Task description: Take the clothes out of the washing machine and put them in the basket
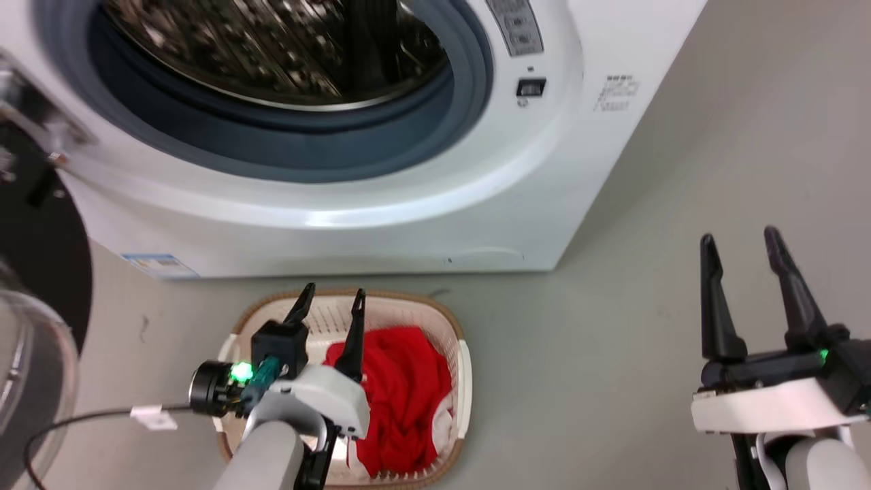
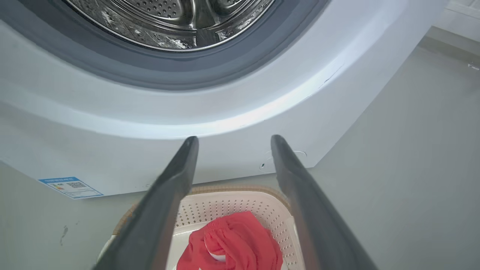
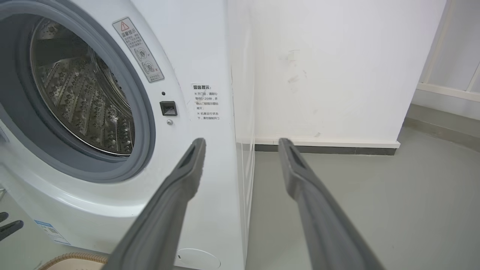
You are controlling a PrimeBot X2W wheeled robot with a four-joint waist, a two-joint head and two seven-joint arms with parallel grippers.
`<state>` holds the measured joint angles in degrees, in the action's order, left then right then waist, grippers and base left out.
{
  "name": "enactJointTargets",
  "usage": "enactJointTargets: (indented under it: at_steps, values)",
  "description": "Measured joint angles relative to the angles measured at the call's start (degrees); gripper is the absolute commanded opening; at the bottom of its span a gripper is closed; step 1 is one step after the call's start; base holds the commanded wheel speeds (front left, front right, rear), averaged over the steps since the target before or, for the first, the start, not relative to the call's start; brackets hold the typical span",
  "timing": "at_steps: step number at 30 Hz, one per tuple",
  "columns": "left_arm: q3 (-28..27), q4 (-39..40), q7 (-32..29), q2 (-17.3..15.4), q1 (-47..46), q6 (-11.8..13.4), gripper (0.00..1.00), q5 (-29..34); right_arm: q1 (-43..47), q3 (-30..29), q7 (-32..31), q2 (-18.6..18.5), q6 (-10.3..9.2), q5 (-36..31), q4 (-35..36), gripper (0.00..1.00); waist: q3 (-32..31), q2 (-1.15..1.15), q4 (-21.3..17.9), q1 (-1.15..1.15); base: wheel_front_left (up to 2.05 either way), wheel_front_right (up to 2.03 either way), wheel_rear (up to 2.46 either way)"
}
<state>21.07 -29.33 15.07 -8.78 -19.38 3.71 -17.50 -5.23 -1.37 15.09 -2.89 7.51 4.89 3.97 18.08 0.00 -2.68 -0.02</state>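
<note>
The red clothes (image 1: 401, 401) lie bunched inside the cream basket (image 1: 457, 327), which stands on the floor in front of the white washing machine (image 1: 381, 224). The machine's steel drum (image 1: 286, 47) stands exposed behind its grey ring. My left gripper (image 1: 330, 299) hangs open above the basket's left part, nothing between its fingers. The left wrist view looks down on the clothes (image 2: 232, 243) in the basket (image 2: 277, 217) between that open gripper (image 2: 234, 140). My right gripper (image 1: 740, 238) is open over the floor at the right, empty. In its wrist view the gripper (image 3: 242, 142) faces the machine's corner (image 3: 221, 168).
The machine's round glass door (image 1: 30, 327) hangs open at the far left. A black cable (image 1: 81, 418) runs from my left wrist. Bare grey floor (image 1: 680, 204) stretches to the right of the machine, and a white wall with skirting (image 3: 326, 142) stands behind.
</note>
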Motion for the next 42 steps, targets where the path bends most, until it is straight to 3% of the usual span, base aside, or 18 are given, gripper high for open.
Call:
enactJointTargets:
  at_steps: [11,16,27,41,42]
  values:
    - [-11.48,17.78,0.01,2.38,12.05,1.82,1.0,7.55,5.0,-0.09,0.0,-0.01,0.0,-0.05,-0.51,1.0,-9.69,0.0,1.84,0.0,0.0,0.0,0.0]
    - [-15.81,23.95,0.01,4.28,17.69,0.83,1.0,9.77,7.62,0.0,0.0,-0.01,0.0,0.07,0.0,1.0,-14.19,0.0,2.17,0.0,0.0,0.0,0.0]
    - [-18.29,25.48,0.0,5.7,22.81,-1.18,1.0,9.68,11.07,0.49,0.0,-0.01,0.0,0.46,0.65,1.0,-17.68,0.0,1.86,0.01,0.0,0.0,0.0]
    - [-18.38,24.54,0.0,5.82,23.61,-0.47,1.0,8.77,11.49,1.27,0.0,-0.01,0.0,1.12,0.21,1.0,-18.65,0.0,1.07,0.01,0.0,0.0,0.0]
    - [-18.39,24.47,0.0,5.82,23.61,-0.36,0.0,8.82,11.49,1.25,0.0,-0.01,0.0,1.14,0.21,0.0,-18.66,0.0,1.11,0.02,0.0,0.0,0.0]
